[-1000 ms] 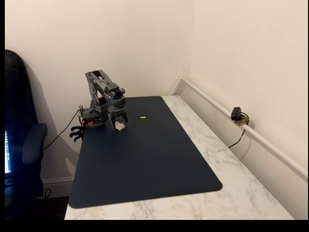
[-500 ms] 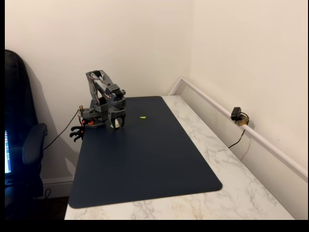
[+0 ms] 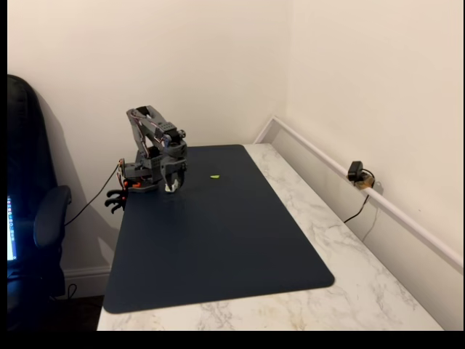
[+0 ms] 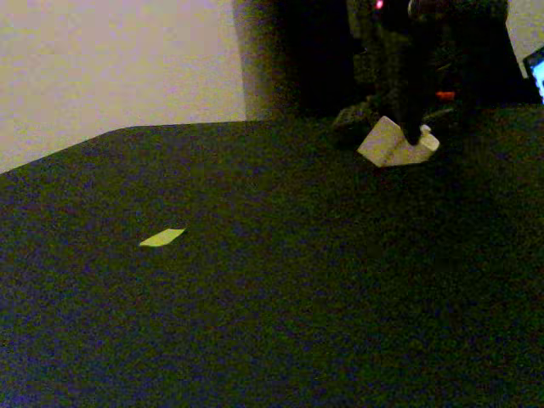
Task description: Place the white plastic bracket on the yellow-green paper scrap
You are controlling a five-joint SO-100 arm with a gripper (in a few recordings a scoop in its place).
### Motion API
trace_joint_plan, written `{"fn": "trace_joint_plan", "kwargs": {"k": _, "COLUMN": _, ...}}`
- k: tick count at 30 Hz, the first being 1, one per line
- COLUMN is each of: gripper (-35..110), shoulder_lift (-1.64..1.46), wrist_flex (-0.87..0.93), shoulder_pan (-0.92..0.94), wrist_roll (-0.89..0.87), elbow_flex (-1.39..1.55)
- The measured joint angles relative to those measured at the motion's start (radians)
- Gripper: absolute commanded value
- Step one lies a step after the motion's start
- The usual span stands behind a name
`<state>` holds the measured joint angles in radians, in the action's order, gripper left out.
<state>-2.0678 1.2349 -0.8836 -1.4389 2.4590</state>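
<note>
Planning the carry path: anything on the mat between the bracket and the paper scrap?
Nothing: bare dark mat between white bracket and yellow-green scrap, in both fixed views.

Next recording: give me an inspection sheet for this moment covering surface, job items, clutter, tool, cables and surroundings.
Surface: dark blue rectangular desk mat on a white marble-pattern tabletop.
Job's things: small off-white angular plastic bracket at the tool, near the arm's base; tiny flat yellow-green paper scrap lies bare on the mat, apart from the bracket.
Clutter: nothing seen.
Tool: dark grey two-finger tool pointing down, a finger across the bracket; appears closed on it. Whether the bracket touches the mat cannot be told.
Cables: black cable from the arm's base off the table edge; black cable from a small black power adapter plugged in at the wall.
Surroundings: cream walls, black office chair.
</note>
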Motion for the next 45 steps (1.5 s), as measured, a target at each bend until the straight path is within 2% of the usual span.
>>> {"fn": "trace_joint_plan", "kwargs": {"k": 9, "gripper": 26, "shoulder_lift": -0.011, "wrist_flex": 0.112, "shoulder_pan": 0.014, "wrist_roll": -0.137, "elbow_flex": 0.0}}
{"fn": "trace_joint_plan", "kwargs": {"k": 24, "gripper": 30, "shoulder_lift": -0.092, "wrist_flex": 0.264, "shoulder_pan": 0.087, "wrist_roll": -0.206, "elbow_flex": 0.006}}
{"fn": "trace_joint_plan", "kwargs": {"k": 34, "gripper": 26, "shoulder_lift": -0.055, "wrist_flex": 0.133, "shoulder_pan": 0.043, "wrist_roll": -0.242, "elbow_flex": 0.078}}
{"fn": "trace_joint_plan", "kwargs": {"k": 45, "gripper": 9, "shoulder_lift": 0.078, "wrist_flex": -0.005, "shoulder_pan": 0.058, "wrist_roll": -0.181, "elbow_flex": 0.066}}
